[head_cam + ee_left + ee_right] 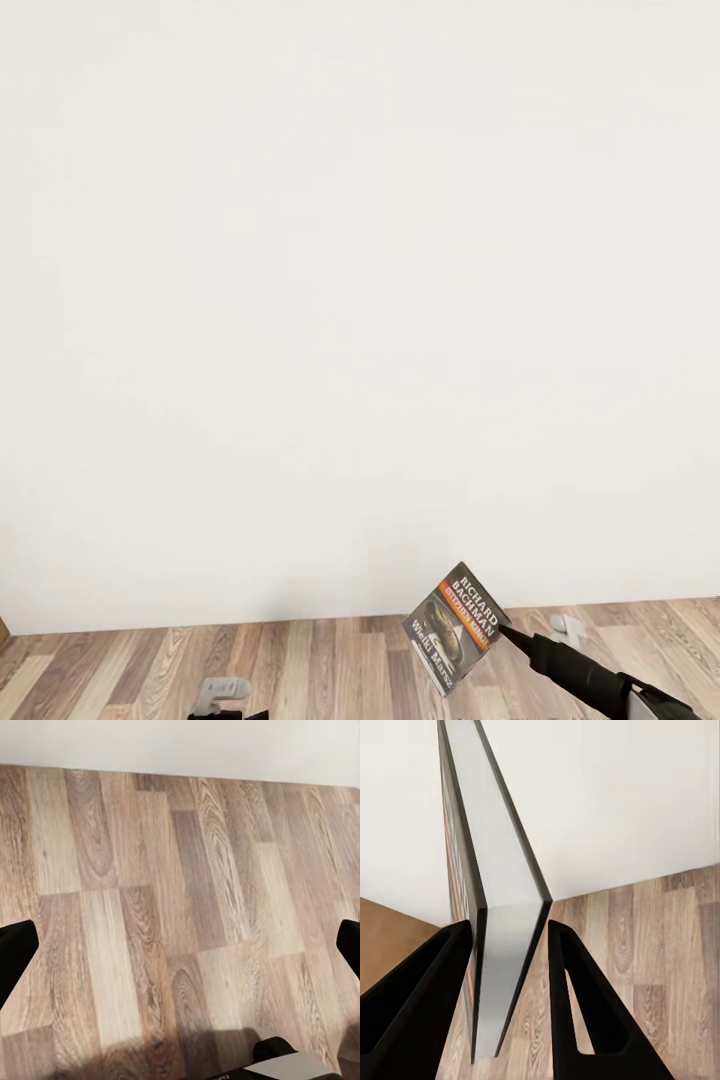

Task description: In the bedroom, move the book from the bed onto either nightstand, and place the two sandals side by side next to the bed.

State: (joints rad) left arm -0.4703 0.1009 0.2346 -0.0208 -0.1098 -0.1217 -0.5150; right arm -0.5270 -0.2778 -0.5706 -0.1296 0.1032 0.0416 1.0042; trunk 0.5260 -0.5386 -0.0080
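A white wall (pixel 360 300) is taking up most of the head view, meeting a wood-plank floor (pixel 300 670) low down. The right gripper (pixel 510 937) is clamping the book (pixel 452 628) between its two black fingers (pixel 585 1012), holding it tilted in the air above the floor, cover toward the head camera. The left gripper (pixel 180 945) is hanging over bare planks, its fingers spread wide apart.

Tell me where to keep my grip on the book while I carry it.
Keep pinching across its thin thickness at the right-hand corner. The right gripper has the book there, one finger on each cover, approached from the page edge. It is a flat slab held upright, so the broad covers give the pads the best purchase.
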